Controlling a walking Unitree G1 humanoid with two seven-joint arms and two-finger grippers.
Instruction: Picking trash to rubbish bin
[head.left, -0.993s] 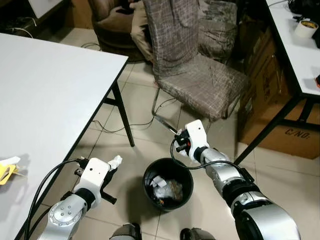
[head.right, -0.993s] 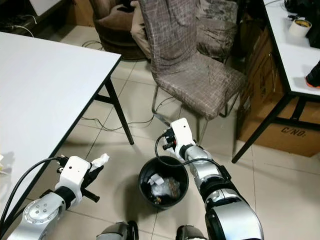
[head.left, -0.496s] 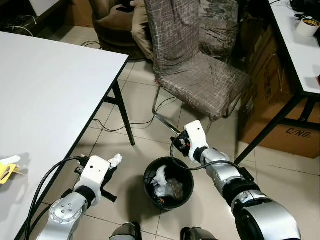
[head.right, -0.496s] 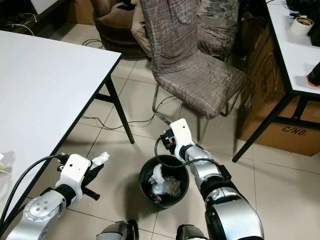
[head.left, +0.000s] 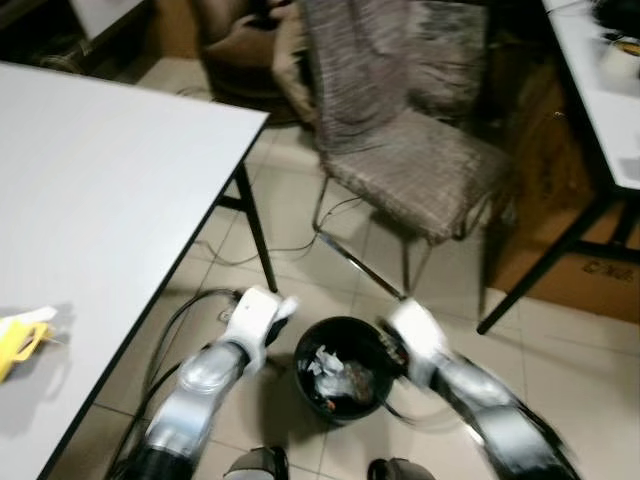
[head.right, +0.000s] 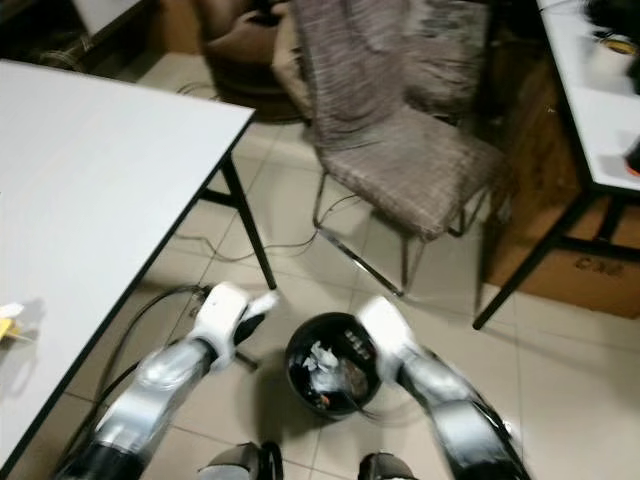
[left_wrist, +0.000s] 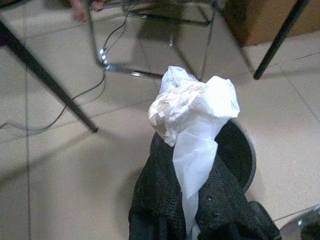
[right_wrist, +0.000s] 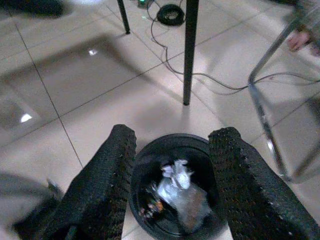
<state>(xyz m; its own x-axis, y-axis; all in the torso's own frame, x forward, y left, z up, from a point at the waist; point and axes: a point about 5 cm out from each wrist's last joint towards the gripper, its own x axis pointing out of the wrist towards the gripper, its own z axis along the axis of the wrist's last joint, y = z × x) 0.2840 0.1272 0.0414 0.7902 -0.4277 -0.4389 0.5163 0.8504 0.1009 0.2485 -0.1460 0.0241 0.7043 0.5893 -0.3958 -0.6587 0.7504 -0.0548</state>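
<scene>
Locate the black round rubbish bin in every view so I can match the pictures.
Left eye view: black round rubbish bin low centre, between the two arms.
Right eye view: low centre.
Left wrist view: behind the crumpled white tissue in the left gripper; rim.
Right wrist view: between the right gripper's open fingers.
Shared landmark: black table leg.

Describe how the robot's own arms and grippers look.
Both arms are silver metal with white wrist housings. A black cable loops along the left arm. The left gripper and right gripper each have two long black fingers with a bumpy, textured surface.
</scene>
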